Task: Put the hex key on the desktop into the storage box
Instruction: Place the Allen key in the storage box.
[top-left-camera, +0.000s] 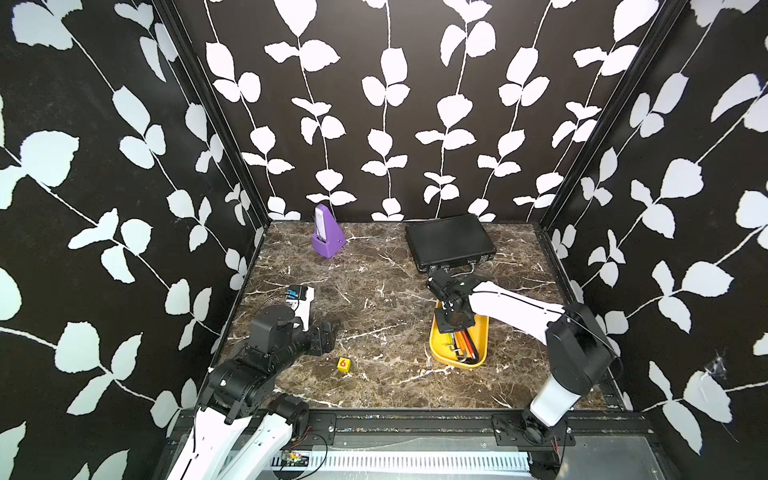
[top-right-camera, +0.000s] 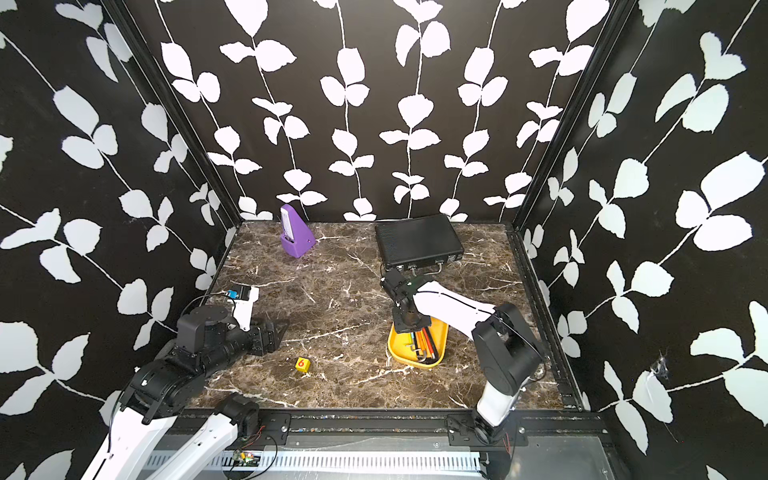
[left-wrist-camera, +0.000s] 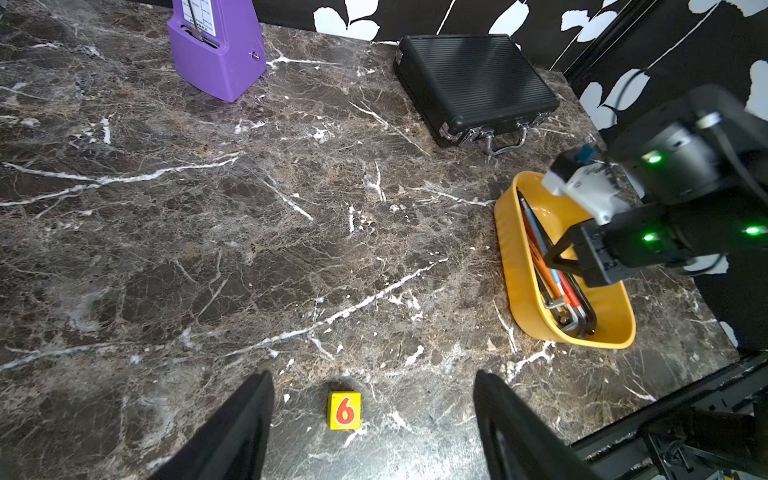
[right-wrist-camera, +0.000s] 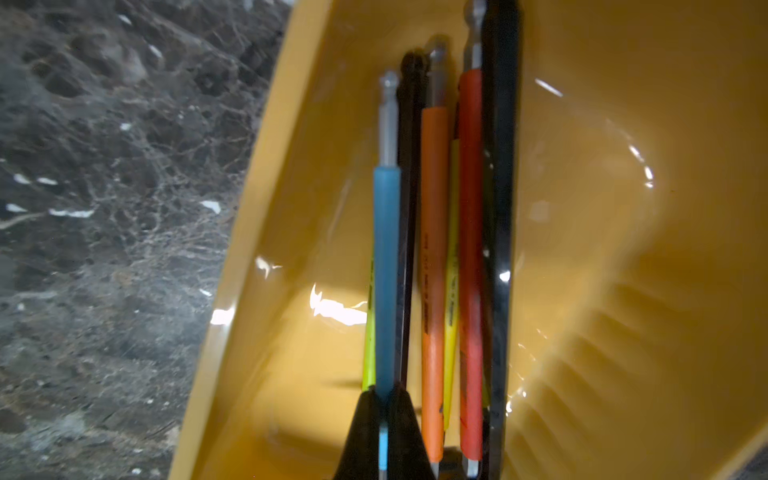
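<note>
Right gripper (right-wrist-camera: 384, 415): jaws pinched tight on the blue-sleeved steel hex key (right-wrist-camera: 386, 270), gripping it partway along the blue sleeve. It hangs low over the shallow bright yellow plastic storage box (right-wrist-camera: 291, 208).

Where the key is: in the right wrist view its ball end points along the box floor, inside the walls. It runs parallel to and just beside the keys already there: an orange-sleeved hex key (right-wrist-camera: 434, 249), a red-sleeved hex key (right-wrist-camera: 471, 249) and a plain black hex key (right-wrist-camera: 503, 187). We cannot tell whether the blue one touches the floor or hangs just clear of it.

Left gripper (left-wrist-camera: 372, 376): fingers spread apart, nothing between them. It hovers over the dark brown marble-patterned desktop (top-left-camera: 374, 299), well apart from the box.

Desktop check, both top views: we find no loose hex key on the marble. What stands there is a small yellow cube marked 6 (top-left-camera: 343, 365), a purple plastic metronome (top-left-camera: 326, 232) and a flat black briefcase (top-left-camera: 449, 241).

Our reading: carry done, key over its place, task near its end. Left to do: open the jaws, let the blue key settle among the others, lift the arm clear without dragging a neighbour out.
</note>
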